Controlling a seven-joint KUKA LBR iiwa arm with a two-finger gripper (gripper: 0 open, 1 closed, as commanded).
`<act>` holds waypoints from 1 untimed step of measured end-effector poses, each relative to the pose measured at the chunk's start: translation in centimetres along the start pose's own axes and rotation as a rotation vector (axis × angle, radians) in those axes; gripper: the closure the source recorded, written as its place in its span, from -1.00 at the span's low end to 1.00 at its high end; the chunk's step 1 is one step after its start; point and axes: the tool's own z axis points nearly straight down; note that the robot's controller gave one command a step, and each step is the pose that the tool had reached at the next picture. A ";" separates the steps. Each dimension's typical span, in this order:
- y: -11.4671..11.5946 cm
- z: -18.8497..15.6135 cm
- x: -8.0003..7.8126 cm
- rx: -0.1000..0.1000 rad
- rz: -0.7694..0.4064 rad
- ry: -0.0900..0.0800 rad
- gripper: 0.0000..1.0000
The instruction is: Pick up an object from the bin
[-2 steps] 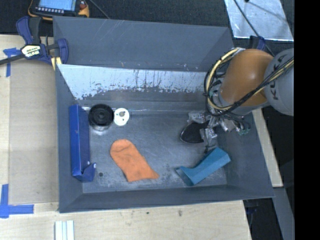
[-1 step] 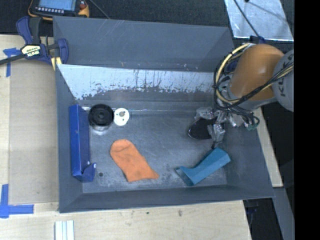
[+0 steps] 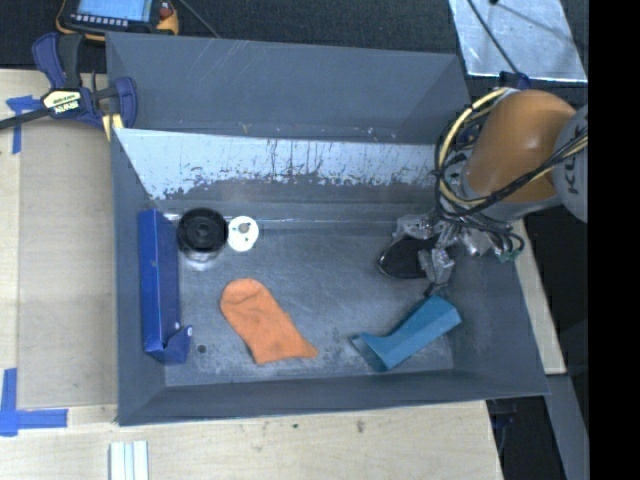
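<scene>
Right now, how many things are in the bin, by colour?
Blue: 2, long bar at the left wall, wedge at front right.
Black: 2, round cap, dark lump beside the gripper.
White: 1, small disc.
Orange: 1, cloth.
Total: 6.

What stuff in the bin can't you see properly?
The dark thing, camera view: the gripper covers its right side, so its kind is unclear.
The white disc, camera view: too small to tell what it is.
The black round thing, camera view: its own top hides its lower part.
The arm, camera view: cut off by the right edge.
</scene>
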 end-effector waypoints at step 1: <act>0.8 -0.1 1.3 0.009 -0.004 -0.001 1.00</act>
